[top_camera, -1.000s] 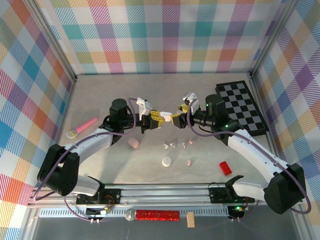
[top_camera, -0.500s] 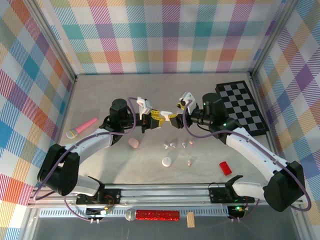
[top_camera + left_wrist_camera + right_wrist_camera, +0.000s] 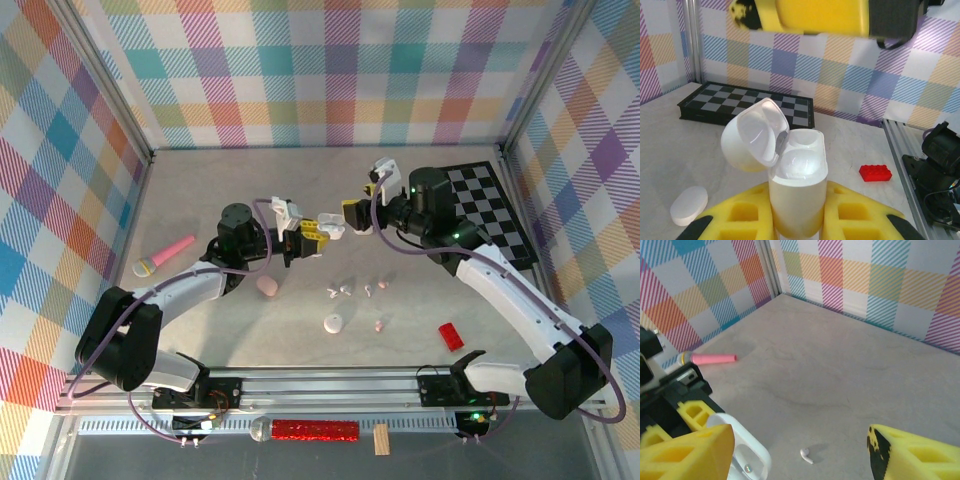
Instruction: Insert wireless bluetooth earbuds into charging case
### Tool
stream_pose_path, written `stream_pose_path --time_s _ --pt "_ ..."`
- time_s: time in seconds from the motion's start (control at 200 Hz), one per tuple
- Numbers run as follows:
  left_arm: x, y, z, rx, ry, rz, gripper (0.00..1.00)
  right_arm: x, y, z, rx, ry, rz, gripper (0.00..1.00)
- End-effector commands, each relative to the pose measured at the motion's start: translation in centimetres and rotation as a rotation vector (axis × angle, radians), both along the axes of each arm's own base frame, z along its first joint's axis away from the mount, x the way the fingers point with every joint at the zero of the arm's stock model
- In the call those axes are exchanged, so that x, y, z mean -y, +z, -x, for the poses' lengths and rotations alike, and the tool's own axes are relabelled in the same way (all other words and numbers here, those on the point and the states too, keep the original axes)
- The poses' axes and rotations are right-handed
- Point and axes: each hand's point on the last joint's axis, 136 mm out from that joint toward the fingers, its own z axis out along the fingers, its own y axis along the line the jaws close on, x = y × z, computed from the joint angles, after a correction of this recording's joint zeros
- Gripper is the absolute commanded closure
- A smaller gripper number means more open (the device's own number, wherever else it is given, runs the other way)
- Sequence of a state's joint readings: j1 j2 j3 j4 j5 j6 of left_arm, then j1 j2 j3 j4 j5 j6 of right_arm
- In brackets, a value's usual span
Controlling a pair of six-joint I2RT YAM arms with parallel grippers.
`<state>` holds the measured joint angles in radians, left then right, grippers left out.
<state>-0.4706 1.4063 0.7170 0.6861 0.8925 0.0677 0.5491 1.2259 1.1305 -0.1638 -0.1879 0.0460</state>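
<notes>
two left fingers (image 3: 860,220) clamp the open charging case (image 3: 796,195).

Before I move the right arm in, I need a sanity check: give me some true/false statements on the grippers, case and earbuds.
1. The left gripper holds the white charging case, lid open. True.
2. The right gripper carries an earbud. False: its jaws are open and empty.
3. A white earbud lies loose on the table. True.
4. The red block sits on the chessboard. False: it lies on the table, apart from it.
</notes>
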Motion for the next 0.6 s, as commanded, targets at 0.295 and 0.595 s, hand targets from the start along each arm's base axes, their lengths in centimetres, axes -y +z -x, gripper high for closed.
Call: stream_pose_path --time_s 0.295,0.595 --pt "-1.5 2.2 -1.6 0.099 0.078 0.13 0.88 1.8 -1.2 3.5 -0.214 -0.045 -0.109 0.25" --pt "-4.8 4.1 -3.9 0.19 0.289 0.23 0.88 2.7 -9.4 3.5 -0.646 -0.301 -0.211 0.34"
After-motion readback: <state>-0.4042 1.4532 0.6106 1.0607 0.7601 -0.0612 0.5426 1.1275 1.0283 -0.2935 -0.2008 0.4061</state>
